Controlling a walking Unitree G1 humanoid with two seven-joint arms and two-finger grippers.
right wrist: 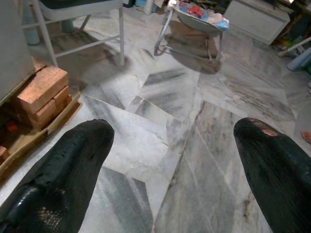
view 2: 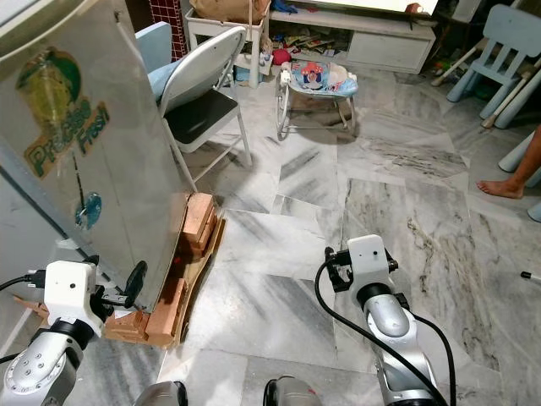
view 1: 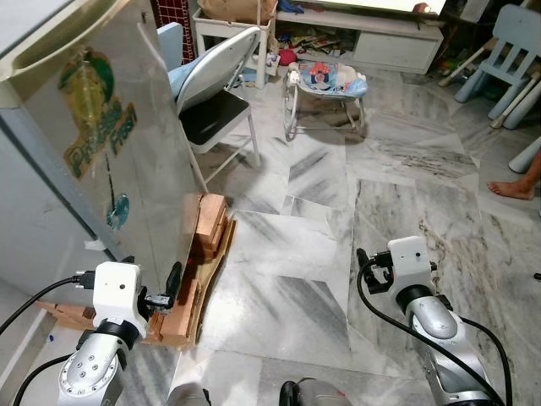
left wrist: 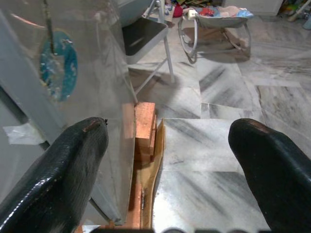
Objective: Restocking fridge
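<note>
Nearest us, our left claw (left wrist: 167,160) is spread wide and empty by the fridge (view 1: 101,144) door's lower edge, beside the wooden blocks (view 1: 203,233) under it; our right claw (right wrist: 172,160) is spread over bare marble floor (view 1: 338,220). The fridge's top is cut off. Farther off stand a folding chair (view 1: 215,93) and baby bouncer (view 1: 325,85), and a person's foot (view 1: 514,189) at the edge.

I see the fridge (view 1: 101,144) at the robot's left, its door bearing a green and yellow sticker, its base resting on wooden blocks (view 1: 203,254). My left gripper (view 1: 173,283) sits low, just beside the fridge's bottom corner, while the right arm (view 1: 414,288) hangs over marble floor (view 1: 321,254) well apart from it. Beyond the fridge stands a folding chair (view 1: 215,93), then a baby bouncer (view 1: 325,85).
</note>
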